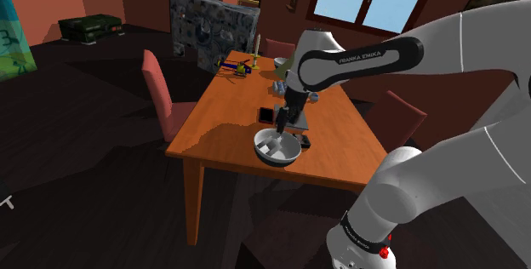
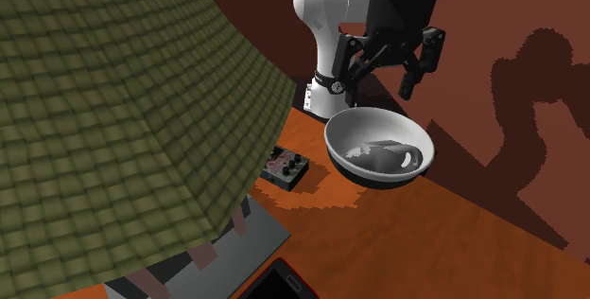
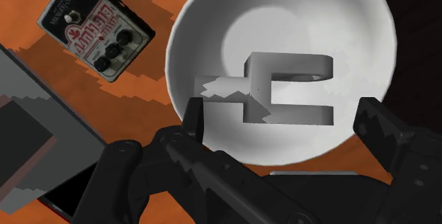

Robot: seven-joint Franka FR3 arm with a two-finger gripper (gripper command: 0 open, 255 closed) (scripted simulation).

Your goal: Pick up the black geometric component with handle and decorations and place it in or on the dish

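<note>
Grey handled component (image 3: 256,88) lying in white dish (image 3: 212,17) | end effector (image 3: 280,110) spread, empty | shoulder view adds red chair (image 1: 160,93).

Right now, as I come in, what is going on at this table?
The white arm's black hand hangs open just above the white bowl on the orange-brown table. A grey blocky piece with a handle lies inside the bowl, and the fingers do not touch it. The placing looks done. A small pedal box with knobs sits on the table beside the bowl.
</note>
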